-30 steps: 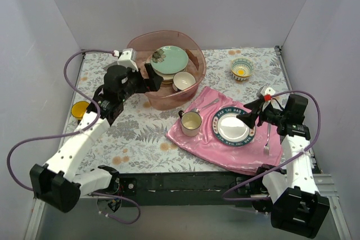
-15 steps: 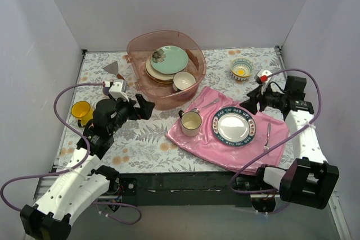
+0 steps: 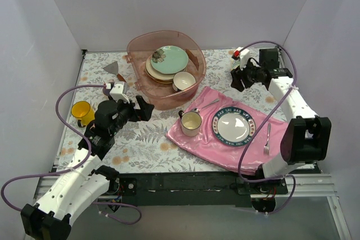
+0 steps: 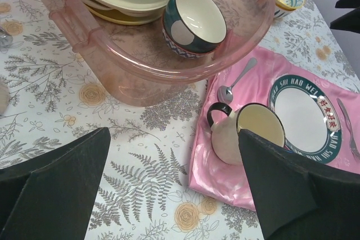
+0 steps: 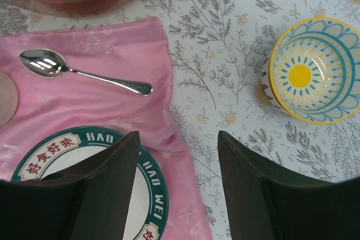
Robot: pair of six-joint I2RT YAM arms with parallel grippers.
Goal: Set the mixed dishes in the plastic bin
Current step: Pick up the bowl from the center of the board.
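The translucent pinkish plastic bin (image 3: 135,46) stands at the back centre and holds a stack of plates with a mint-green plate (image 3: 170,59) on top and a small bowl (image 3: 183,81), dark outside and cream inside. A yellow mug (image 3: 82,111) sits at the left. A yellow-and-teal patterned bowl (image 5: 313,70) sits at the back right; in the top view my right gripper hides it. My left gripper (image 3: 145,108) is open and empty, near the bin's front wall (image 4: 140,85). My right gripper (image 5: 177,195) is open and empty, just left of the patterned bowl.
A pink cloth (image 3: 208,150) lies at centre right with a dark-blue-rimmed lettered plate (image 3: 234,126), a cream cup (image 3: 190,122), a spoon (image 5: 84,71) and a fork (image 3: 267,139). A grey triangular tool (image 3: 111,68) lies at the back left. Walls enclose the table.
My left gripper has drawn back from the bin to the table in front of it. My right arm has swung from over the cloth to the back right, beside the patterned bowl.
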